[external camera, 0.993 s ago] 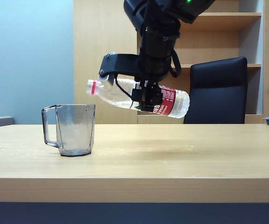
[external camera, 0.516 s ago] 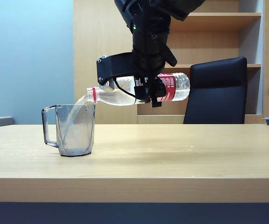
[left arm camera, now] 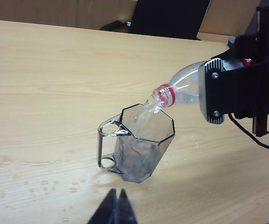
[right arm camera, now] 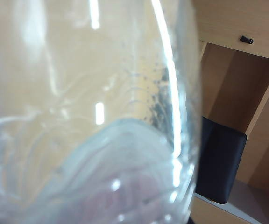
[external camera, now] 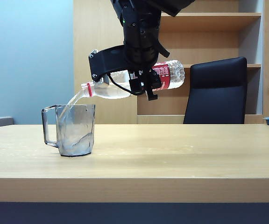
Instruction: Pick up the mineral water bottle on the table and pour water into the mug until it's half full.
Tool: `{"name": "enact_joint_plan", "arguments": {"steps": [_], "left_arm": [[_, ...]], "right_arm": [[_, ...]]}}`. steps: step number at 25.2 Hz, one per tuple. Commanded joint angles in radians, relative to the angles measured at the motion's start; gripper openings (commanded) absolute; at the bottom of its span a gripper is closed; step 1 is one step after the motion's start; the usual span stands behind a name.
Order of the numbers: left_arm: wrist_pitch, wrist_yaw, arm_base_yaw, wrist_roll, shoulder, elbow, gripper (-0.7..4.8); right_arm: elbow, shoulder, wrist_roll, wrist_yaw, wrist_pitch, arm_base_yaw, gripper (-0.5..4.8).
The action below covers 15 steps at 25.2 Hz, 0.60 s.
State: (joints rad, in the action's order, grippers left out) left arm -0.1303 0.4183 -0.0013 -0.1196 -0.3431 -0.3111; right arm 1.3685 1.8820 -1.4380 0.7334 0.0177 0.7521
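Two end effectors in play. Right end effector [external camera: 146,86] up above the bench [external camera: 172,149], clamped around the midsection of the bottle [external camera: 125,86], near the red-and-white label. Bottle tipped just past level, neck with red ring lowest, mouth above the mug [external camera: 74,128] rim on the side away from the handle. Water [external camera: 74,100] streaming from the mouth into the mug; churning pool in the lower part of the mug, level hard to read. Mug upright on the bench, left of centre in the exterior view, handle pointing away from the arm. Right wrist view filled by the clear bottle wall [right arm camera: 92,116], nothing of the fingers visible there. Left end effector [left arm camera: 116,210] well above the bench, back from the mug, tips pressed together, nothing held. Small droplets [left arm camera: 46,184] scattered on the bench beside the mug's handle side. Black chair [external camera: 216,91] behind the bench, shelving [external camera: 218,18] behind that.
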Motion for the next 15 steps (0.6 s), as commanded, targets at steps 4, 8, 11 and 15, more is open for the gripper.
{"name": "enact_joint_plan", "arguments": {"steps": [4,8,11,15], "left_arm": [[0.012,0.0,0.0,0.007,0.001,-0.006,-0.02],[0.012,0.0,0.0,0.007,0.001,-0.006,-0.02],[0.012,0.001,0.0,0.007,0.001,-0.006,-0.02],[0.012,0.001,0.0,0.007,0.001,-0.006,-0.02]], "right_arm": [[0.007,-0.011,0.04,0.009,0.02,0.004,2.43],[0.006,-0.011,0.253,0.003,-0.058,0.003,2.43],[0.005,-0.011,0.382,-0.028,-0.105,0.004,2.43],[0.0,-0.014,0.863,-0.171,-0.118,-0.01,2.65]]}}
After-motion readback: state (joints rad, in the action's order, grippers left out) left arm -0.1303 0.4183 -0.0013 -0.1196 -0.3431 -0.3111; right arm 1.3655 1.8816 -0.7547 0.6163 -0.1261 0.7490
